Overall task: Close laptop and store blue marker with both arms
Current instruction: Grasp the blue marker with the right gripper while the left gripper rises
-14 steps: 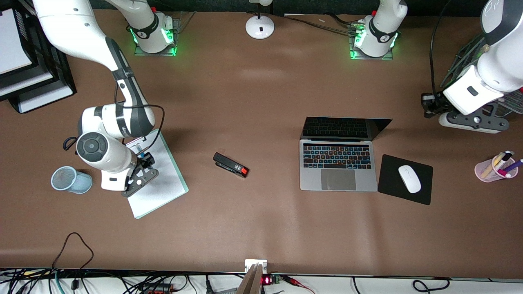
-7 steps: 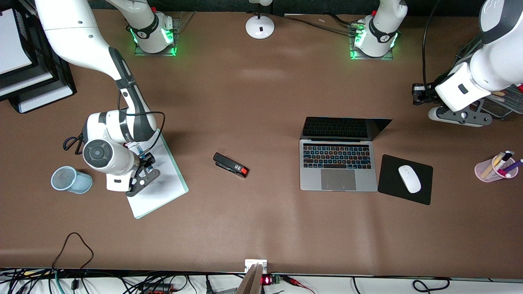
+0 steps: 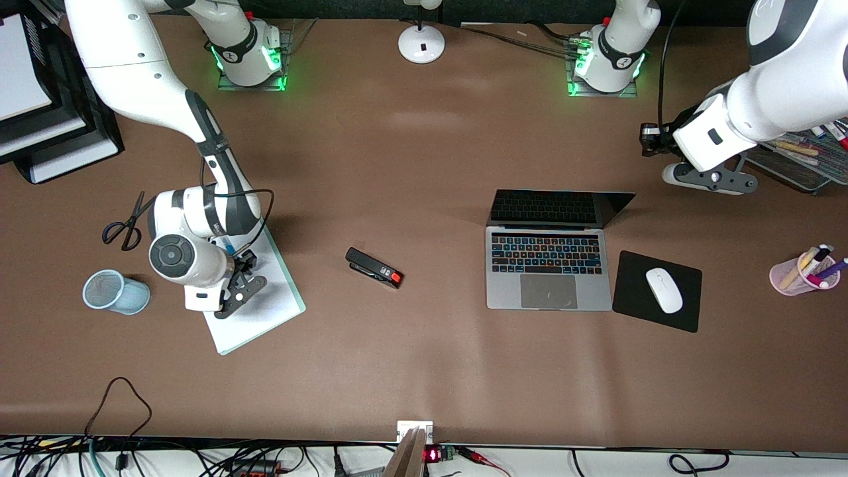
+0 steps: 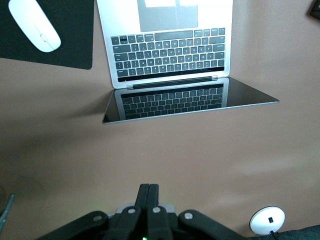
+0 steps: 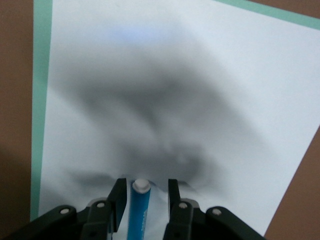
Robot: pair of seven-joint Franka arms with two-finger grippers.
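Note:
The laptop (image 3: 546,265) stands open on the table, screen tilted back, keys lit; it also shows in the left wrist view (image 4: 167,50). The blue marker (image 5: 140,210) lies on a white pad with a green edge (image 3: 265,298), between the fingers of my right gripper (image 5: 145,187). That gripper is open, with a gap on each side of the marker. In the front view my right gripper (image 3: 242,262) is low over the pad and the marker (image 3: 228,248) barely shows. My left gripper (image 3: 648,139) is shut and empty, in the air between the laptop and a mesh tray; its own view shows it (image 4: 148,192).
A black stapler (image 3: 374,267) lies between pad and laptop. Black mousepad (image 3: 636,298) with white mouse (image 3: 664,289) sits beside the laptop. Scissors (image 3: 126,222) and a blue mesh cup (image 3: 112,291) are near the pad. Pink pen cup (image 3: 805,271), mesh tray (image 3: 805,156), lamp base (image 3: 421,43).
My left arm has swung from over the mesh tray toward the table's middle. My right arm has shifted a little along the pad, uncovering the scissors.

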